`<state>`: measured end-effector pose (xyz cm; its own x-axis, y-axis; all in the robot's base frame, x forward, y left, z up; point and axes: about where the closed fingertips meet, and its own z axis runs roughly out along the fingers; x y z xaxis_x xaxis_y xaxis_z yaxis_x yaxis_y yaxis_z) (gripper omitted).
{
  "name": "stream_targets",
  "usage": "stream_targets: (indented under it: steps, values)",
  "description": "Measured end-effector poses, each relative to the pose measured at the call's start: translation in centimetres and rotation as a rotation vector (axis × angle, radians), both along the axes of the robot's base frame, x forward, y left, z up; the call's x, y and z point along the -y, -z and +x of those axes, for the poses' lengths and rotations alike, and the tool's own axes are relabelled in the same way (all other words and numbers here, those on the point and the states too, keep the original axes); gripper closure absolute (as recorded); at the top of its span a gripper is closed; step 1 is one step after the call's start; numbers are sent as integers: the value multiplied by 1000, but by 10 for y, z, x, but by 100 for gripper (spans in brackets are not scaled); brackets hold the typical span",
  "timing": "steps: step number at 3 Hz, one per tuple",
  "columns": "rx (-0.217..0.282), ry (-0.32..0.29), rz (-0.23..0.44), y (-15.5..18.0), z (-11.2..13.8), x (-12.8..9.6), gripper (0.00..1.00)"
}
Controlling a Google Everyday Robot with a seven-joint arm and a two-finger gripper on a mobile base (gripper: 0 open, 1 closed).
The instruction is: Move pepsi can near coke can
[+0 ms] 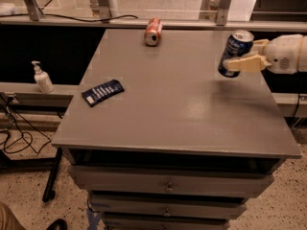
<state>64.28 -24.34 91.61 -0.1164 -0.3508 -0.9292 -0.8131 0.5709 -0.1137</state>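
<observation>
The pepsi can (233, 51) is dark blue with a silver top. It is tilted and held above the right side of the grey table (177, 104). My gripper (243, 55) comes in from the right edge and is shut on the can, one cream finger across its front. The coke can (153, 31) is red-orange and lies on its side at the table's far edge, left of the pepsi can and well apart from it.
A flat dark blue snack packet (102, 92) lies on the table's left part. A white pump bottle (42, 78) stands on a ledge to the left. Metal frame posts (105, 1) stand behind the table. Drawers (168, 186) are below the top.
</observation>
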Motion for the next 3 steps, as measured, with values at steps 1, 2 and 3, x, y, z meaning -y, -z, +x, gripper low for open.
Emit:
stream_targets:
  steps: [1, 2, 3]
  values:
    - [34, 39, 43, -19, 39, -34, 100]
    - [47, 112, 86, -29, 81, -71, 100]
    - [41, 176, 108, -32, 121, -97, 100]
